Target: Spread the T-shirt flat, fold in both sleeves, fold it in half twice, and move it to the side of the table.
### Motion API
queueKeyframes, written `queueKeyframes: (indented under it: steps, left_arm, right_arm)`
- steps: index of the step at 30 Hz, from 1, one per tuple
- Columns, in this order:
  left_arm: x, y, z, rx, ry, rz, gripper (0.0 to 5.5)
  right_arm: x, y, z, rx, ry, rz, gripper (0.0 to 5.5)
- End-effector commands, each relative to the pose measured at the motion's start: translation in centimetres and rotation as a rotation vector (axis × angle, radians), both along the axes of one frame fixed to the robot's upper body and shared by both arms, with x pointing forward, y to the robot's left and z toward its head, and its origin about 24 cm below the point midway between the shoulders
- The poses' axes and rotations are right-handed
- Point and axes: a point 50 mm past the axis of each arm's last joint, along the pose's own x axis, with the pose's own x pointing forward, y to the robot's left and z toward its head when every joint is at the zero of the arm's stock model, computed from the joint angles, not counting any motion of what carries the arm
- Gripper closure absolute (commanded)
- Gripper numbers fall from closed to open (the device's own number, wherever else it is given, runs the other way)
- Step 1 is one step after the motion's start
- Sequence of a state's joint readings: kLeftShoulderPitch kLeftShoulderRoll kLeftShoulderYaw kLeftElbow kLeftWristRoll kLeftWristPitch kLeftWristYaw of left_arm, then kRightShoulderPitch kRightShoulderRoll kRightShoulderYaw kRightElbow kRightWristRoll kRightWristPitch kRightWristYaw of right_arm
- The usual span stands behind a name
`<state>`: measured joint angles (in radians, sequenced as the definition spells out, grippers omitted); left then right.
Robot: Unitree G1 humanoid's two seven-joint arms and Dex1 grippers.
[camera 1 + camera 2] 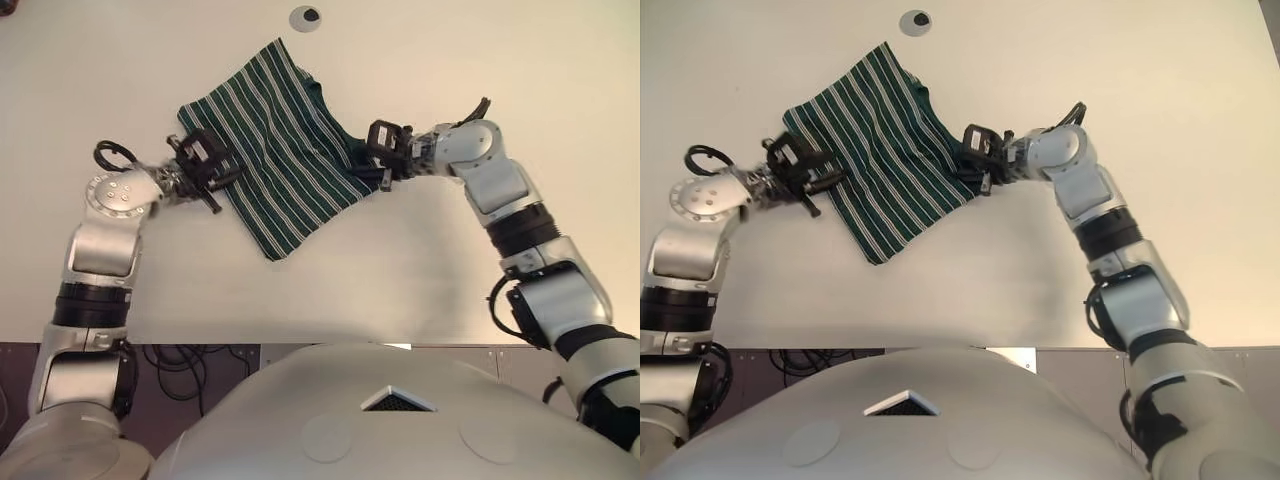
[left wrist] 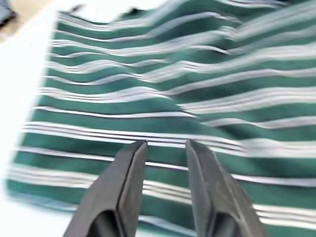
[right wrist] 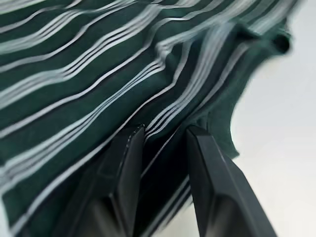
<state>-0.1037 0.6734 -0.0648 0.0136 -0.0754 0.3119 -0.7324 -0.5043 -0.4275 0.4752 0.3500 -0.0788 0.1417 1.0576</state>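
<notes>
Working on a green striped T-shirt point(image 1: 275, 140) already folded down to a rough square, lying skewed near the far middle of the white table point(image 1: 520, 80), one corner toward the robot, another toward a small round disc point(image 1: 305, 17). Left gripper point(image 2: 165, 145) at the shirt's left edge, fingers point(image 2: 131, 163) spread a little over the cloth with nothing visibly pinched. Right gripper point(image 3: 165, 131) at the right edge, fingers point(image 3: 210, 153) likewise parted, straddling a raised fold near the dark hem without clearly clamping it. Looks like the run-up to the last half-fold or to the move aside; hard to say which. To do it well: lower both pairs of tips to the tabletop, slide under every layer at the edge, then close firmly to catch the lowest ply too. Keep both sides level and travel together, avoiding any twist. Lift only enough to clear, lay the edge down aligned, and smooth out the ripples showing near the left side.
</notes>
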Motion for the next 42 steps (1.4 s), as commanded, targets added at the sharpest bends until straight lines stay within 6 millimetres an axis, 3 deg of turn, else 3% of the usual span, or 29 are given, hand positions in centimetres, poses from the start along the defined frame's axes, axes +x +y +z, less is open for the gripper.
queueKeyframes:
  steps: [1, 4, 7, 10, 13, 15, 18, 20, 23, 26, 28, 30, 35, 38, 40, 42]
  left_arm:
    - [1.0, 1.4, 1.3, 0.001, -0.086, 0.099, 4.12]
    - [0.3, 0.9, 0.9, -0.027, -0.086, 0.107, 4.12]
    - [-1.1, 0.2, 0.9, -0.110, -0.067, 0.127, 4.12]
    - [-3.5, 0.3, 2.0, -0.227, -0.043, 0.177, 4.12]
    - [-7.0, 0.5, 3.4, -0.415, 0.016, 0.274, 4.12]
    - [-9.7, 0.3, 3.8, -0.519, 0.080, 0.342, 4.12]
    - [-13.5, -0.3, 3.5, -0.636, 0.259, 0.420, 4.12]
    - [-14.7, 0.4, 3.3, -0.644, 0.338, 0.474, 4.12]
    - [-12.4, 3.0, 3.3, -0.611, 0.369, 0.512, 4.12]
    - [-10.8, 3.1, 3.7, -0.593, 0.396, 0.494, 4.12]
    - [-11.0, 2.3, 3.4, -0.593, 0.441, 0.491, 4.12]
    - [-12.6, 1.0, 2.4, -0.650, 0.488, 0.538, 4.12]
    - [-17.7, -2.6, 1.1, -0.743, 0.581, 0.706, 4.12]
    - [-18.9, -3.6, 1.0, -0.807, 0.591, 0.811, 4.08]
    - [-19.0, -3.4, 0.7, -0.831, 0.597, 0.852, 4.08]
    - [-18.5, -3.0, 0.3, -0.859, 0.618, 0.861, 4.08]
  right_arm:
    - [-3.3, -2.0, 0.3, -0.087, 0.181, 0.123, 4.06]
    - [-4.3, -1.5, 2.3, 0.039, 0.290, 0.072, 4.06]
    - [-1.8, -1.9, 3.9, 0.181, 0.232, -0.189, 4.06]
    - [-1.3, -4.9, 6.7, 0.271, 0.246, -0.323, 4.06]
    - [-2.8, -8.6, 9.3, 0.311, 0.357, -0.416, 4.06]
    - [-4.0, -9.7, 9.8, 0.338, 0.471, -0.499, 4.06]
    - [-7.3, -10.3, 8.6, 0.360, 0.648, -0.635, 4.06]
    - [-9.5, -9.4, 5.9, 0.341, 0.698, -0.783, 4.06]
    - [-13.3, -6.3, 2.7, 0.405, 0.726, -0.951, 4.06]
    - [-15.3, -4.4, 1.7, 0.489, 0.773, -1.056, 4.06]
    - [-15.6, -4.5, 1.4, 0.497, 0.781, -1.115, 4.06]
    - [-15.0, -5.8, 1.1, 0.464, 0.777, -1.142, 4.06]
    - [-11.5, -9.6, 2.3, 0.425, 0.727, -1.120, 4.06]
    - [-8.9, -10.3, 2.8, 0.418, 0.775, -1.079, 3.78]
    - [-9.5, -9.9, 2.1, 0.406, 0.828, -1.050, 3.44]
    - [-11.1, -9.0, 0.9, 0.403, 0.881, -1.054, 3.44]
